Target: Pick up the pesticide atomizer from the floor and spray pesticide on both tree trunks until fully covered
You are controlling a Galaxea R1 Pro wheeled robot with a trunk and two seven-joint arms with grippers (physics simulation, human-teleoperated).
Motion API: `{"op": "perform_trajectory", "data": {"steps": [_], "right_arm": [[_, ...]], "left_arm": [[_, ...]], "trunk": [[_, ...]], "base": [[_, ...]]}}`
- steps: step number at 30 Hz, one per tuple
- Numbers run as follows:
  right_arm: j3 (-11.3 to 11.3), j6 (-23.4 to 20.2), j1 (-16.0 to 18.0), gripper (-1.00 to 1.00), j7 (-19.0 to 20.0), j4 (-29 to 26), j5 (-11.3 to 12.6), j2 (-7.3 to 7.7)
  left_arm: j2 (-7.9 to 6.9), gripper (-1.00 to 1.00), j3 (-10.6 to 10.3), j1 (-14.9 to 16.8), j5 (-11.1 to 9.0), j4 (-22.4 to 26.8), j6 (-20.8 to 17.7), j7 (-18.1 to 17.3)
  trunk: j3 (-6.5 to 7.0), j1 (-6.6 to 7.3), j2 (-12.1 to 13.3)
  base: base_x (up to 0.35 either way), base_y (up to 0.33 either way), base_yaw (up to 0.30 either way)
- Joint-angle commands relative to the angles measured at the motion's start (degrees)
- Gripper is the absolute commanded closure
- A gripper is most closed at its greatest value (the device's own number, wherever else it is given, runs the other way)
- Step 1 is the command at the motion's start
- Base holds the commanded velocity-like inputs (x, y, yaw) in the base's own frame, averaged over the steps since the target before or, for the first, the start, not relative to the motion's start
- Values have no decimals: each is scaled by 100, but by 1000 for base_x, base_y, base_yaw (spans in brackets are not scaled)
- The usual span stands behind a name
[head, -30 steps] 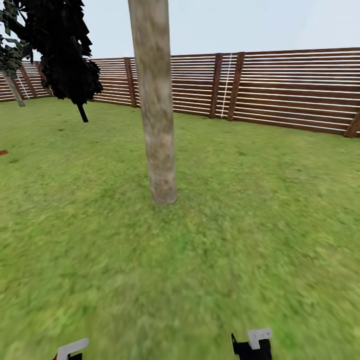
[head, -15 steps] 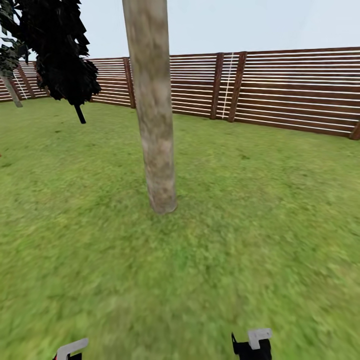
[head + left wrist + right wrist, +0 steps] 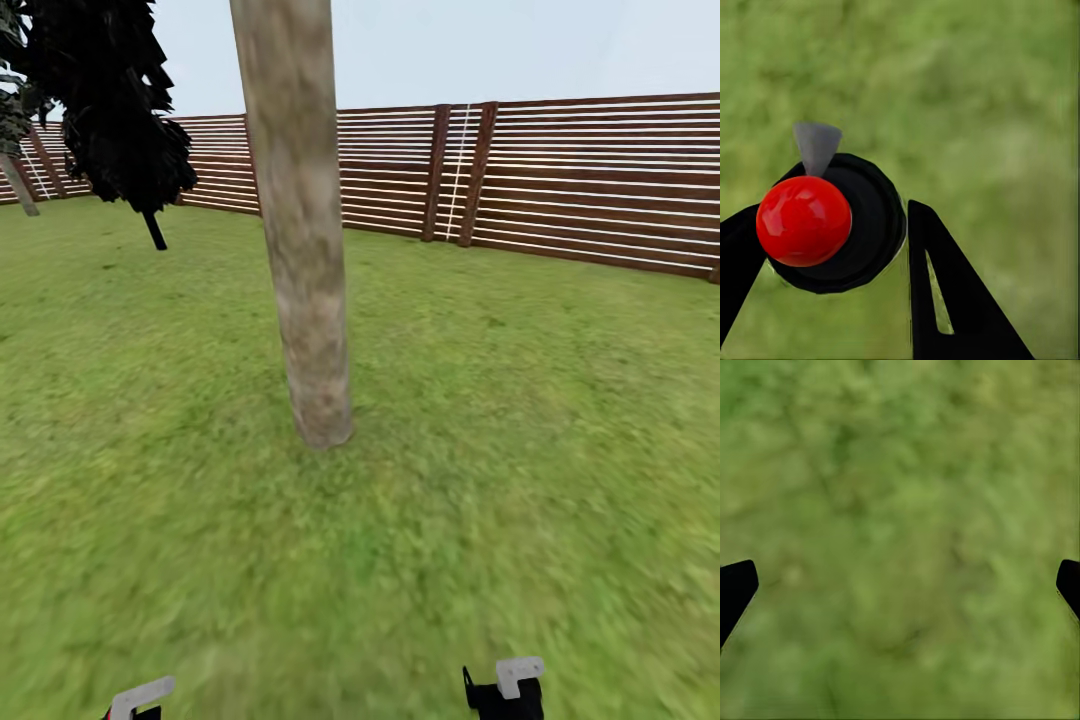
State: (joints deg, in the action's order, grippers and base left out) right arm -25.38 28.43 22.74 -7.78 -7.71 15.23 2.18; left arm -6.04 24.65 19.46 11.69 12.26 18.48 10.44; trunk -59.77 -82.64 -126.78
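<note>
A: Left wrist view: your left gripper (image 3: 832, 262) has its fingers closed around the pesticide atomizer (image 3: 832, 225), red cap between them, carried low above the grass (image 3: 982, 90) for spraying.

B: And your right gripper (image 3: 900, 585)?

A: Spread wide, holding nothing. Beyond the atomizer, the tree trunk (image 3: 300, 260) stands ahead, the fence (image 3: 580, 180) behind it.

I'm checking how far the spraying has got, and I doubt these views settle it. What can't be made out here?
- Tree trunk: head view's top edge cuts it off; its far side is hidden.
- Atomizer: left wrist view shows just its red-knobbed top between the jaws.
- Second tree: beyond the trunk to the left, its top out of view.
- Spray cover: no visible trace on the bark.
</note>
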Motion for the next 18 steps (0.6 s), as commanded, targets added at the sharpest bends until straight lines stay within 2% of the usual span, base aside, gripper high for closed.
{"op": "perform_trajectory", "data": {"steps": [1, 18], "right_arm": [[-52, 11, 2, -100, -28, 2, 29, 2], [-37, 21, 2, -100, -56, 6, 50, 63]], "left_arm": [[-1, 100, 24, 5, 61, -11, 11, 25], [14, 100, 11, 5, 50, -49, 50, 21]], "trunk": [[-4, -3, -1], [-4, -3, -1]], "base": [[340, 0, 0], [340, 3, 0]]}}
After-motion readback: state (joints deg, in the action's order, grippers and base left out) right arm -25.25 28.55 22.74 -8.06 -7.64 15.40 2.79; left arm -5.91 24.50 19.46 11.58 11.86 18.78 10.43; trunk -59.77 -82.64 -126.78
